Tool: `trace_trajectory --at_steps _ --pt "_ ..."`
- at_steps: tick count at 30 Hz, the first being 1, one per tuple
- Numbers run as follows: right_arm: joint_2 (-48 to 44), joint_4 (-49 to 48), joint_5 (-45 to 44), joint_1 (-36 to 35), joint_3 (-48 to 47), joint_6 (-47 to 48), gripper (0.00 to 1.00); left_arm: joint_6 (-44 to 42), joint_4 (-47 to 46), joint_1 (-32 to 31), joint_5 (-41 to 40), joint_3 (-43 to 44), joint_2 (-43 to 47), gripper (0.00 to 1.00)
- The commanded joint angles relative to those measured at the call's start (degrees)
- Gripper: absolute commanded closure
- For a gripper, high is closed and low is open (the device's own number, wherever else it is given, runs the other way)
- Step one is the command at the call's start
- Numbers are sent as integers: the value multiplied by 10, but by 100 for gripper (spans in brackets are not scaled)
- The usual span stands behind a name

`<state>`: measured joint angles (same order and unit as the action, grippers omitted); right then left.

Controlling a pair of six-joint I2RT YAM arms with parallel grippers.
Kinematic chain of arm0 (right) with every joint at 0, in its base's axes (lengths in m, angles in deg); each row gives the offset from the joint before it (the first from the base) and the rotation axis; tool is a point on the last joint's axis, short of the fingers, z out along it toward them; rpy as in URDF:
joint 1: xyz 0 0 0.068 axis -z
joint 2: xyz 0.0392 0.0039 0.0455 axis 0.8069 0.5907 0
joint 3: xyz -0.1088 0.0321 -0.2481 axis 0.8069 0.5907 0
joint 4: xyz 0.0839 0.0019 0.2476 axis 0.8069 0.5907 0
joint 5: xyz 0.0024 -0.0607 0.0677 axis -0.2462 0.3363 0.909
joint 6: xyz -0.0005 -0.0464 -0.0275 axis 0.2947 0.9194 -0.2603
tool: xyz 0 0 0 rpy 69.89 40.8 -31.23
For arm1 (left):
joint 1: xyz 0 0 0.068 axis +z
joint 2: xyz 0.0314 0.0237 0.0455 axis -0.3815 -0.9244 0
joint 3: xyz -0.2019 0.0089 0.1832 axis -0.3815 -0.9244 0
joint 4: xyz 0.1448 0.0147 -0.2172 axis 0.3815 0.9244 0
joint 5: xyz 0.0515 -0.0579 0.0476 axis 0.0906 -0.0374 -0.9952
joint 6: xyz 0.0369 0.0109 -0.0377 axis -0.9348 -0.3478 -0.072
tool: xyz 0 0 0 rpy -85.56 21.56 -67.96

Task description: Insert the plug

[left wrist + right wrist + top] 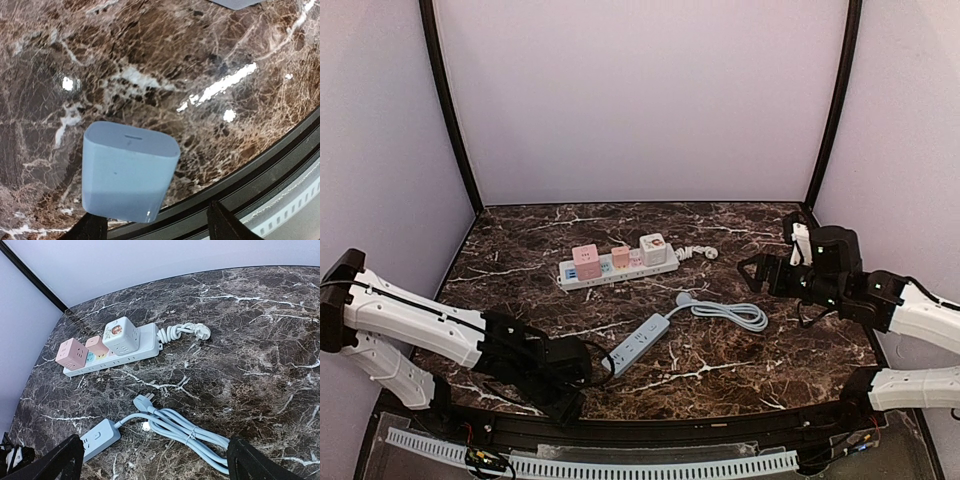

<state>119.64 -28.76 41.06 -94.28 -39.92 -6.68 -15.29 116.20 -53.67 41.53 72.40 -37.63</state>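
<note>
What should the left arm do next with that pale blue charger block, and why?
Probably close the left end effector on the pale blue charger block before lifting. The block stands on the marble table between the fingers, yet a gap shows beside one of them, so it does not look gripped.

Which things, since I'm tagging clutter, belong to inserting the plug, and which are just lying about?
Job in hand, likely:
pale charger block between the left fingers
small grey strip nearest it

Lying about:
long white strip
pink cube, small pink plug and white cube seated in it
grey strip's bundled cord
</note>
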Motion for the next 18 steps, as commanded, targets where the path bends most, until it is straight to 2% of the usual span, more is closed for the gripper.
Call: trace_trajectory --at_steps 1,8,10,13,18 --pt "-2 -12 -3 0 8 4 1 -25 28 -16 -44 24 -24 32" --pt "-1 -13 1 1 8 5 1 -37 75 -24 -122 28 -59 34" --pt "-2 -14 2 1 9 4 1 -40 82 -24 -138 23 -59 28" --pt "-2 -16 5 1 10 4 1 -55 69 -24 -147 12 -52 24" --pt "-2 -13 8 0 10 4 1 -102 21 -24 -137 8 -51 31"
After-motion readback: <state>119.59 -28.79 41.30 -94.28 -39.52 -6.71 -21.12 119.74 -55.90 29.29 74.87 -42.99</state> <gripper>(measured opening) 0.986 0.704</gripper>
